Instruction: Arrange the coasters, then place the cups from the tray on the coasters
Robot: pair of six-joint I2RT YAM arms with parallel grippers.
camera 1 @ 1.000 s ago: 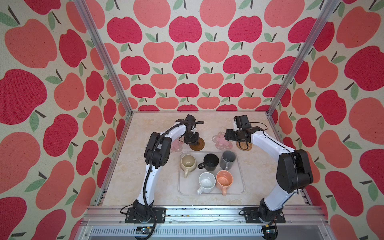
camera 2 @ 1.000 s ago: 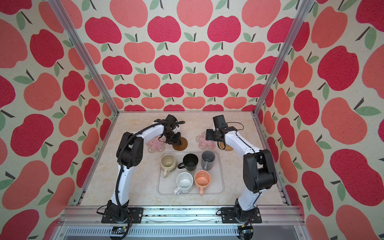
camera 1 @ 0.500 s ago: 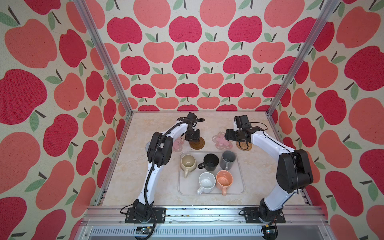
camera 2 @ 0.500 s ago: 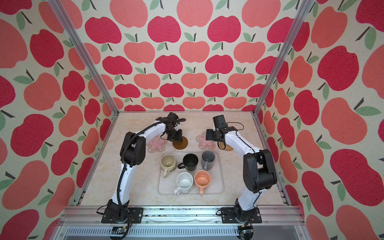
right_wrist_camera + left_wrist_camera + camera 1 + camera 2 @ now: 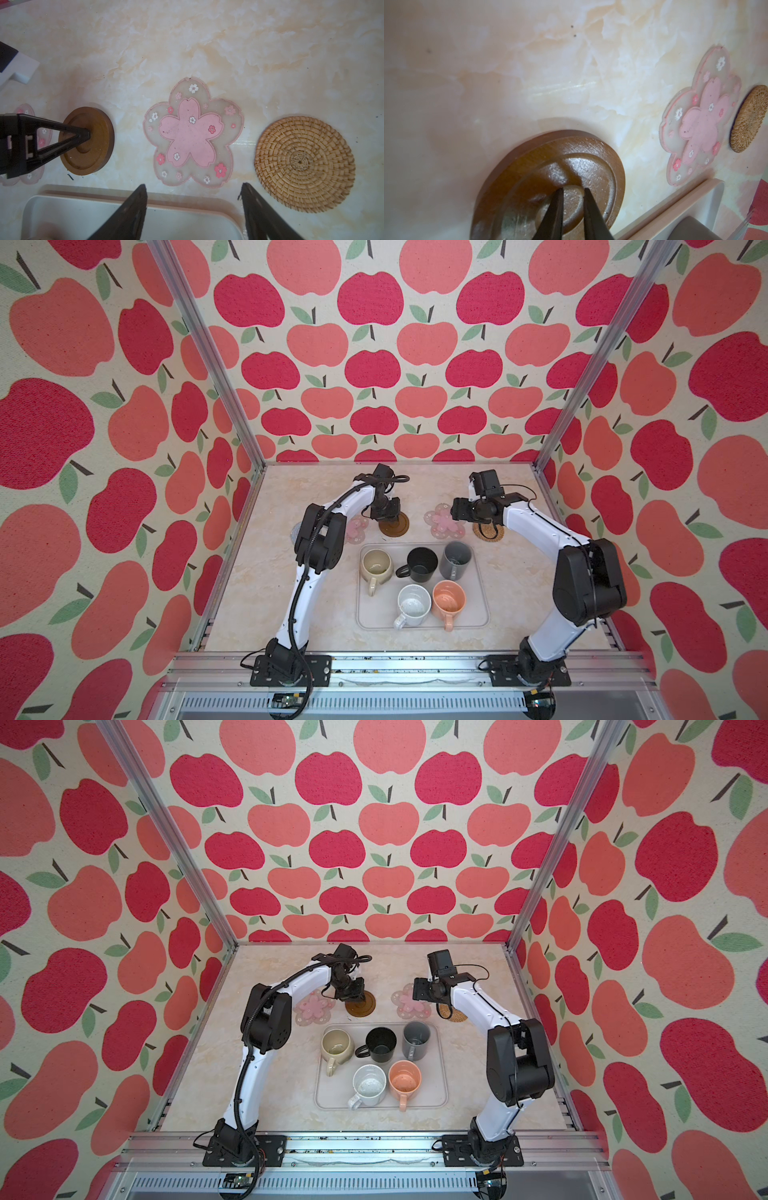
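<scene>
1. Left wrist view: found left gripper (image 5: 572, 190) clenched, tips at centre of dark brown wooden coaster (image 5: 529, 162).
2. Found right gripper (image 5: 193, 185) released, empty, close to pink flower coaster (image 5: 192, 133).
3. Counted five cups (image 5: 420, 566) inside tray (image 5: 473, 608).

The pale beige tray (image 5: 476, 610) lies flat with all five mugs upright in it. The cream mug (image 5: 376, 566), black mug (image 5: 422, 564) and grey mug (image 5: 456, 559) stand along its far side, the white mug (image 5: 413, 605) and peach mug (image 5: 448, 600) along its near side. Beyond the tray's far edge the coasters lie flat in a row. The grey crocheted coaster (image 5: 296, 531), largely hidden, lies past the tray's left corner. Then come the left pink flower coaster (image 5: 356, 529), brown wooden coaster (image 5: 395, 526), right pink flower coaster (image 5: 441, 524) and rattan coaster (image 5: 490, 534).
</scene>
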